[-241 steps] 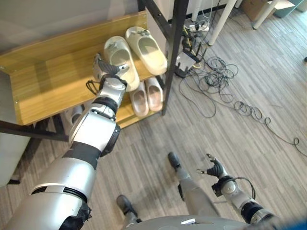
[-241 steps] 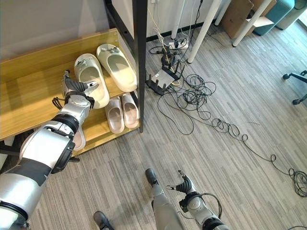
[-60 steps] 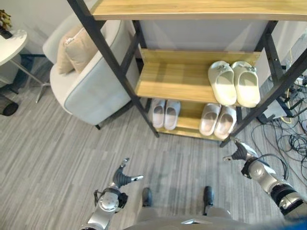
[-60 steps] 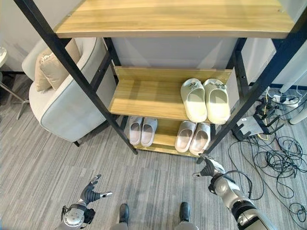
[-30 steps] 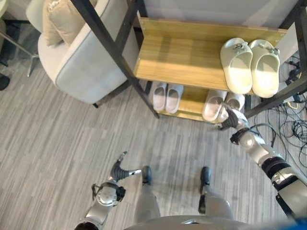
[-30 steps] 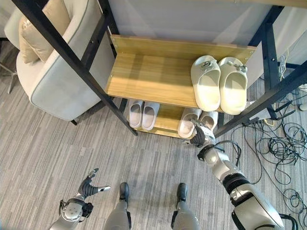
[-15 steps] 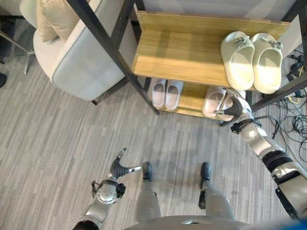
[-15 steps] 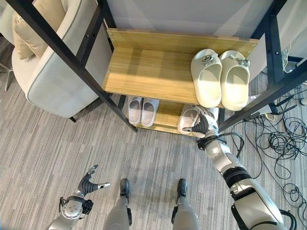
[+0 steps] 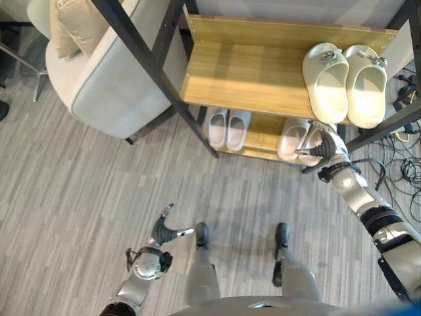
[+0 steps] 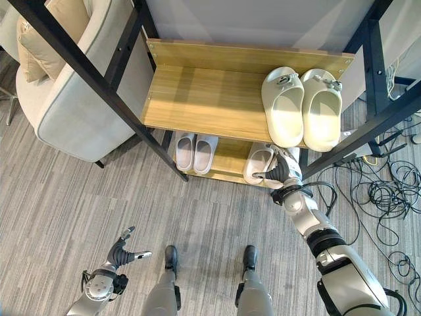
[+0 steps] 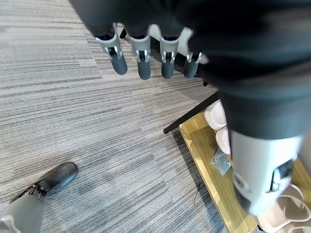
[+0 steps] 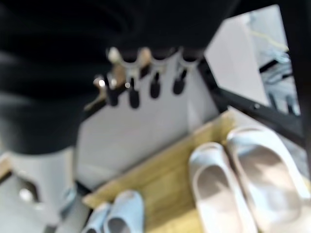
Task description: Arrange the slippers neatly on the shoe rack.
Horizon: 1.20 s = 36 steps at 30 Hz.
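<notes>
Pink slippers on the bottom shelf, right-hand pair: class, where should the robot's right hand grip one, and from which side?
Probably the heel end, from the front of the rack. The pink slippers point their toes inward under the middle shelf, which blocks a reach from above; only the heels face out, and the right hand is already there, fingers open.

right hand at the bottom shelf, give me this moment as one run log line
right hand: open, at pinkish slippers, bottom shelf | left hand: open, idle above floor | cream slippers: paired, middle shelf | white slippers: paired, bottom shelf
</notes>
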Tool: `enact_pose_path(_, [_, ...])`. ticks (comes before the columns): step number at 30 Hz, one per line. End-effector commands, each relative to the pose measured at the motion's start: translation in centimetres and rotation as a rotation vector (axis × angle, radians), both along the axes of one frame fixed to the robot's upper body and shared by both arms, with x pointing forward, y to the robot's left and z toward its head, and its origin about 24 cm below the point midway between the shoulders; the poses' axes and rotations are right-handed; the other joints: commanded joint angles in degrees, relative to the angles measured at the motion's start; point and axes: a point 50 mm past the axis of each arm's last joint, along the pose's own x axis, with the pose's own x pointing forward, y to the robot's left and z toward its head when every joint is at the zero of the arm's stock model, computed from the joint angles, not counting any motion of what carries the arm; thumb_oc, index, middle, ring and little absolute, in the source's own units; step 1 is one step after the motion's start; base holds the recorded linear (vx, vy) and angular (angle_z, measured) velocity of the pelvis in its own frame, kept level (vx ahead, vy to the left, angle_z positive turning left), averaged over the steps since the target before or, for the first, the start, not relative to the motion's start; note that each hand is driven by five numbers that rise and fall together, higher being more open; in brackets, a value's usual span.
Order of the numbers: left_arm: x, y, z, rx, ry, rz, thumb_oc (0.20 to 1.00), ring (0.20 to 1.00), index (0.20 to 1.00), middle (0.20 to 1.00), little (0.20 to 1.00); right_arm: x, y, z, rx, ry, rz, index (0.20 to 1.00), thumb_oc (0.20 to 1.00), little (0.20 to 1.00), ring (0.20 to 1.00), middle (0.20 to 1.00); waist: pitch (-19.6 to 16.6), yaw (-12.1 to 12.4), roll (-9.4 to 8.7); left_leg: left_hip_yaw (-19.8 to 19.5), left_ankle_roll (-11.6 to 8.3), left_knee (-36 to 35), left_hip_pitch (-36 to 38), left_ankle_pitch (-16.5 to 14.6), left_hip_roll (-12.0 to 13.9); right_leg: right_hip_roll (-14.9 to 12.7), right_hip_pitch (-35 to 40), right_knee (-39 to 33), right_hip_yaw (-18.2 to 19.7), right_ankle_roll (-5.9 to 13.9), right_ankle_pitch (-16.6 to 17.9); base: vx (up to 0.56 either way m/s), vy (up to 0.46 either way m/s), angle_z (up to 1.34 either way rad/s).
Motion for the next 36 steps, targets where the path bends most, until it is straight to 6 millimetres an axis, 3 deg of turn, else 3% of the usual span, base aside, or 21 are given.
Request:
enact_pose_path(1, [-0.3, -0.3, -0.1, 0.025, -0.002, -0.075, 1.0, 1.0, 1.0, 1.0, 1.0, 1.4, 0.6, 2.6, 0.012, -0.076, 0.028, 1.0, 1.0, 1.0, 1.0, 1.0, -4.1, -0.3, -1.87, -1.5, 0.3, -0.6, -5.3, 7.7, 2.6, -5.0, -5.9, 6.7, 2.7, 6.5, -1.0, 0.0, 0.0, 0.0])
enact_pose_path(14, [-0.8, -0.6, -0.4, -0.001, 0.034, -0.111, 1.0, 1.0, 1.0, 1.0, 1.0, 2.3, 1.0, 3.3, 0.055, -0.068, 0.018, 1.0, 1.0, 1.0, 1.0, 1.0, -4.5, -0.5, -2.4, -1.5, 0.47, -0.6, -4.8, 7.4, 2.7, -4.8, -5.3, 6.5, 2.7, 6.39, -1.1, 0.0, 0.0, 0.0])
enact_pose_path(36, [-2.5, -1.1, -2.9, -0.034, 0.226, -0.175, 1.0, 1.0, 1.0, 1.0, 1.0, 3.3, 0.6, 1.0, 0.3, 0.105, -0.084, 1.0, 1.0, 1.0, 1.0, 1.0, -6.8, -0.5, -2.76, -1.0, 0.55, -0.6, -3.6, 6.6, 2.8, -4.3, -4.0, 5.5, 2.9, 6.24, -1.1, 0.0, 0.0, 0.0])
